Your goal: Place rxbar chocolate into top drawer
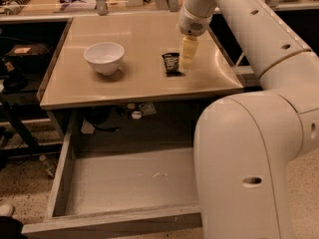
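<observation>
White bowl (104, 57): I see it upright, well left of the gripper (187, 66).
Tabletop (134, 86): beige; the gripper hangs just above its right part.
Floor (25, 183): speckled, far below-left of the gripper.

Gripper (188, 59) just right of rxbar chocolate (172, 62), bowl (104, 58) farther left.

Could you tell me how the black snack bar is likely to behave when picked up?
The rxbar chocolate lies flat on the tabletop, so it likely won't roll. Its small, thin shape suggests it's light; the wrapper may be slippery. The gripper is close beside it.
</observation>
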Controlling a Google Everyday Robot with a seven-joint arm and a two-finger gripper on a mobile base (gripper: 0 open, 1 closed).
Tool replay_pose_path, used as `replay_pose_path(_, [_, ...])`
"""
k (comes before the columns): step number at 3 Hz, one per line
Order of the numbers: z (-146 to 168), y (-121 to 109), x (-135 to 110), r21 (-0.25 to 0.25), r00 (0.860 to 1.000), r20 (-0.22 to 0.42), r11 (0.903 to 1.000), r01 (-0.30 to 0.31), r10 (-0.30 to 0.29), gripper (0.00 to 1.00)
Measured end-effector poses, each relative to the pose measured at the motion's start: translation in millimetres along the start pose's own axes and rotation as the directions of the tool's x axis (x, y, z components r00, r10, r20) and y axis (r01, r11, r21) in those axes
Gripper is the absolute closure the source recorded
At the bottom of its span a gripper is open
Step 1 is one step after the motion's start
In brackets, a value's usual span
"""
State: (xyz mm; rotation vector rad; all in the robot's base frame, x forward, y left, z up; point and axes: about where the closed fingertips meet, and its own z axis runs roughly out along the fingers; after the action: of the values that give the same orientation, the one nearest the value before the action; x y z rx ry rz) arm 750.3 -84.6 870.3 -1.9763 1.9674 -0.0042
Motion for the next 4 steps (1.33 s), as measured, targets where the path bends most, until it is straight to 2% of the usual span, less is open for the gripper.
replay_pose_path(3, [35,-21,0,-0.027,1.0,-0.02,0.9994,0.022,-0.023,0.0])
replay_pose_path(4, [45,-22,0,-0.04,1.0,-0.02,0.9992,0.008,-0.009,0.0])
